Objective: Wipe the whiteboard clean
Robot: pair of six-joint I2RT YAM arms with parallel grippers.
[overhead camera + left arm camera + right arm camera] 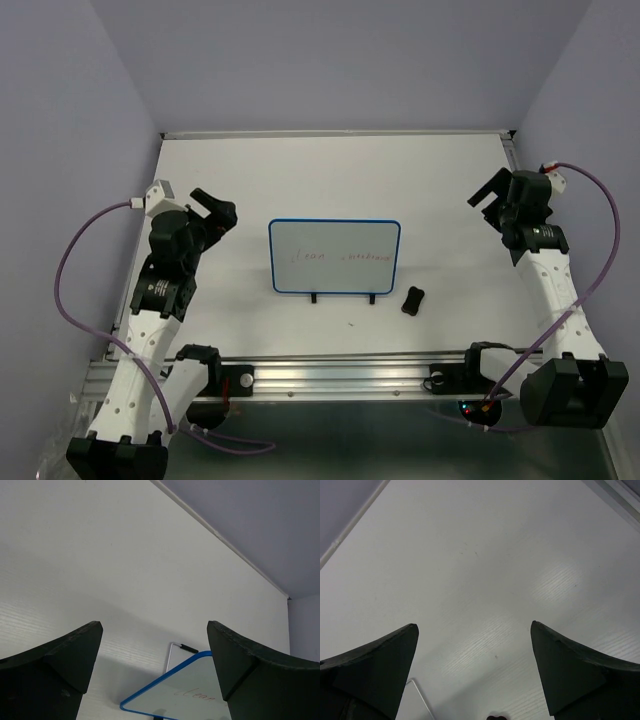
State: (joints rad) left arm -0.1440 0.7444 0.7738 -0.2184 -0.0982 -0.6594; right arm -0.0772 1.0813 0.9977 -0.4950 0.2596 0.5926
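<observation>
At the middle of the white table (330, 170), seen from the top camera, the whiteboard (334, 256) sits with its blue frame square to the near edge and two small black feet along its near side. Faint red writing runs across its face. A small black eraser (412, 299) lies on the table at about 4 o'clock from the board, just beside its near right corner and not touching it.

The left gripper (213, 212) hangs at about 10 o'clock from the board, near its left edge but apart from it. Its jaws are spread wide with nothing between them. In the left wrist view, the left gripper (155, 630) frames bare table, with a corner of the whiteboard (185, 695) at 5 o'clock and a thin wire loop (172, 650) behind it.

The right gripper (490, 195) is at about 2 o'clock from the board, well apart from it. Its jaws are likewise spread and hold nothing.
</observation>
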